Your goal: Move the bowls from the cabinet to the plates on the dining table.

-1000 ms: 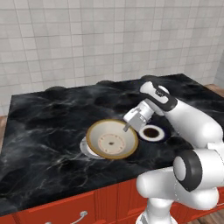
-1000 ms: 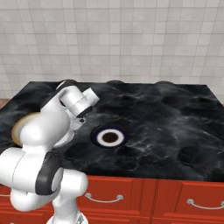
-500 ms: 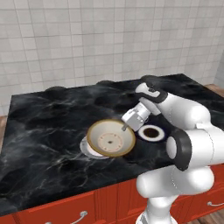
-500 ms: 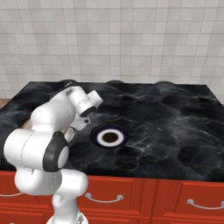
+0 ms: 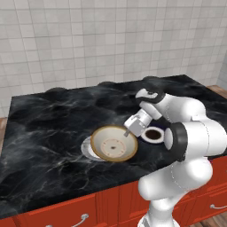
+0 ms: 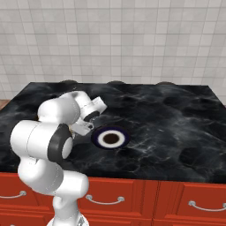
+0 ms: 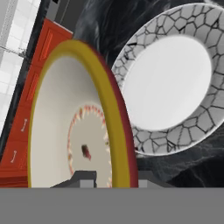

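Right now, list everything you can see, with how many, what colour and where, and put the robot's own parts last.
bowl: one, cream with yellow rim, held tilted above the grey-rimmed plate
grey-rimmed plate: one, white centre, on the table beside and partly under the bowl
blue-rimmed plate: one, bare, on the table right of the bowl
table: one, black marble, red drawers below
wall: one, white tiles, behind the table
claw: one, shut on the bowl's rim
arm: one, white

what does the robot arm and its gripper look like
The arm is glossy white, built of rounded, bulbous segments with dark grey to black bands at the joints. The gripper is a boxy white hand with two small dark fingertips. No cables or markings are visible.
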